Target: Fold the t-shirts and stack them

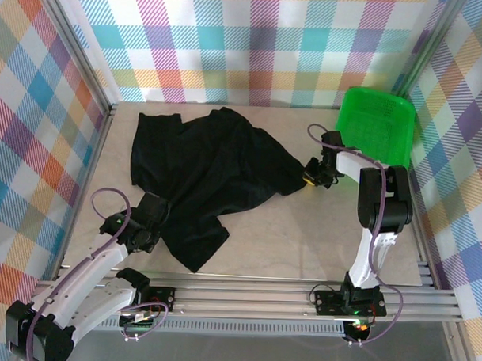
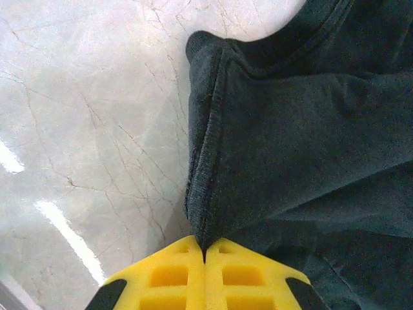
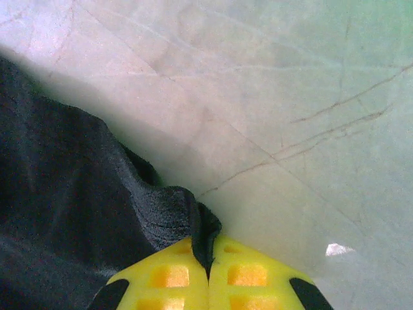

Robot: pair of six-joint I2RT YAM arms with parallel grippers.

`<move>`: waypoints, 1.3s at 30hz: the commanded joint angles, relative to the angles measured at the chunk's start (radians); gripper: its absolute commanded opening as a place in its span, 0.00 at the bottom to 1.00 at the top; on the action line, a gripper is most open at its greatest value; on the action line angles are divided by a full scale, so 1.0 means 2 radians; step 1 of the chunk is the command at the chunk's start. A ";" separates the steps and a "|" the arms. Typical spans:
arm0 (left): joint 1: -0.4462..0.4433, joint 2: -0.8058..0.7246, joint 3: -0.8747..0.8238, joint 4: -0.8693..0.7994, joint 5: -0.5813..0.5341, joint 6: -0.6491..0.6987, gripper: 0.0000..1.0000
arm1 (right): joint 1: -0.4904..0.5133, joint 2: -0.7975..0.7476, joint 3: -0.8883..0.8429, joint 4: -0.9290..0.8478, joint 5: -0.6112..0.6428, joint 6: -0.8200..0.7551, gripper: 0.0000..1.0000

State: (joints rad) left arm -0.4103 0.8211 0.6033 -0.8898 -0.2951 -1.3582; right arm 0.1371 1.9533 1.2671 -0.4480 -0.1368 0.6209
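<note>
A black t-shirt (image 1: 201, 175) lies rumpled and spread across the left and middle of the table. My left gripper (image 1: 150, 218) is shut on its near-left edge; in the left wrist view the yellow fingers (image 2: 168, 274) pinch a ribbed hem of the t-shirt (image 2: 303, 129), with the left gripper (image 2: 204, 253) closed tight on it. My right gripper (image 1: 311, 174) is shut on the shirt's far-right corner. The right wrist view shows the right gripper (image 3: 208, 258) clamping a fold of the black t-shirt (image 3: 71, 194) just above the table.
A bright green mesh basket (image 1: 375, 126) stands tilted at the back right corner, just behind the right arm. Bare marble tabletop (image 1: 303, 230) lies in front of the shirt, between the two arms. Checked walls close in the sides and back.
</note>
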 commanded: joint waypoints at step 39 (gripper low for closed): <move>0.092 -0.008 -0.082 0.098 0.146 0.078 0.52 | -0.081 -0.075 0.023 -0.103 0.088 0.013 0.00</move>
State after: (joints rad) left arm -0.2394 0.8032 0.4381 -0.6811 -0.0242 -1.1961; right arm 0.0128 1.8626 1.3312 -0.6559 0.0040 0.6250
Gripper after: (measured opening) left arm 0.517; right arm 0.044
